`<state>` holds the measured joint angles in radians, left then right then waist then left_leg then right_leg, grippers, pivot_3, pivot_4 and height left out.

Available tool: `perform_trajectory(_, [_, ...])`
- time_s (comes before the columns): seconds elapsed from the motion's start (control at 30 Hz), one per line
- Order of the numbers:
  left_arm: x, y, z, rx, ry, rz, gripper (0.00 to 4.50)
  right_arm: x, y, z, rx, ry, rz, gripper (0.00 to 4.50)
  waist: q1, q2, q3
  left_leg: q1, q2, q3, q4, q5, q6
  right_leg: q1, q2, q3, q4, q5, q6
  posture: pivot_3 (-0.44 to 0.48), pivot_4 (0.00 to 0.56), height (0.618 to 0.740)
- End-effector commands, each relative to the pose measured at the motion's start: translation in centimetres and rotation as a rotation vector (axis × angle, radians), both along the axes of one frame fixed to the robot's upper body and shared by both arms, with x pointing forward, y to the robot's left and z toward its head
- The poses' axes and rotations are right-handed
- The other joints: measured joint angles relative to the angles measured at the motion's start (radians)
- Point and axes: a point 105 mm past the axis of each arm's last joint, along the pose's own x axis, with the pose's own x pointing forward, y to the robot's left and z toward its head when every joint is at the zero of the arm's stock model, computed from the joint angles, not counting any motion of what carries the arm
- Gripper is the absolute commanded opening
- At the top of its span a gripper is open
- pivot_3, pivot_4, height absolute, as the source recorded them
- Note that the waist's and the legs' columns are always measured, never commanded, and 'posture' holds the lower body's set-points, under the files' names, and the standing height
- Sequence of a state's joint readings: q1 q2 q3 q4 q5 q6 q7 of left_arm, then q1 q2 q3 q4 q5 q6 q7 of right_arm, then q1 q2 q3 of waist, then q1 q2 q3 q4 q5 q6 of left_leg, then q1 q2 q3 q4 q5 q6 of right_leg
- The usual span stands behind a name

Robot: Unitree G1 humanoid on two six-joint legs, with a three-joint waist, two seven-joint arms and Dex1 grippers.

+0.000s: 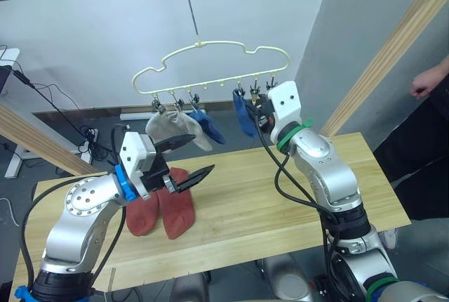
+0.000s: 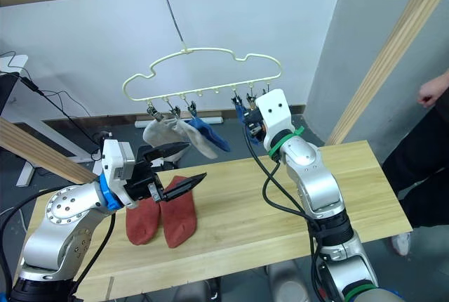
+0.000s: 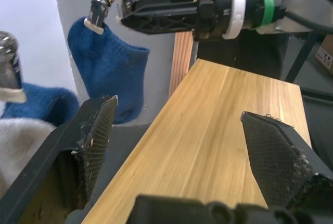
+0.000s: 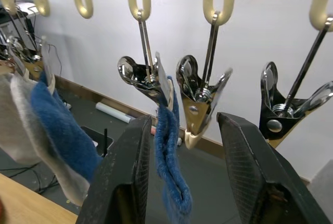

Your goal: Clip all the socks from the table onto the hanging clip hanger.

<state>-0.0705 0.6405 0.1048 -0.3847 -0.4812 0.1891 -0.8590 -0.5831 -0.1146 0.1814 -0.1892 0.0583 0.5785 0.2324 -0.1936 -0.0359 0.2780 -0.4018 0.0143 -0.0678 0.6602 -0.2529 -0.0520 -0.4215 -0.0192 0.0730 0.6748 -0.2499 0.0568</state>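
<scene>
Two rust-red socks (image 1: 163, 211) lie side by side on the table (image 1: 295, 197).

Silver arms, black cables, green wrist band (image 1: 293, 136)

Person (image 1: 429, 133) cut off at right edge, left tool (image 1: 188, 161) partly covering red socks (image 1: 163, 211) and grey sock (image 1: 168, 128)

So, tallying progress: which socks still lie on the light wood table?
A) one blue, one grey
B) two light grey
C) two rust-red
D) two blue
C: the two rust-red fabric socks lie flat on the light wood table, under the open left end effector.
</scene>
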Motion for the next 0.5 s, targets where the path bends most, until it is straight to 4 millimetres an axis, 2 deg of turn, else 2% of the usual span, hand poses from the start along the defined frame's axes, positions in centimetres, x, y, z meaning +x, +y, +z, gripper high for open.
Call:
perform_trajectory(0.03, [-0.12,-0.52,0.58,0.005,-0.032,-0.010,4.23,0.04,0.14,2.13,0.024,-0.086,-0.022,2.07,-0.001,0.000,0.000,0.000,0.000,0.000,0.000,0.000,0.000,0.000,0.000,0.000,0.000,0.000,0.000,-0.213,0.223,0.740])
perform_trajectory(0.5, [0.20,-0.28,0.06,0.023,-0.038,-0.018,4.23,0.71,-0.27,2.92,0.053,-0.128,-0.094,2.07,0.000,0.000,0.000,0.000,0.000,0.000,0.000,0.000,0.000,0.000,0.000,0.000,0.001,0.000,0.000,-0.216,0.224,0.740])
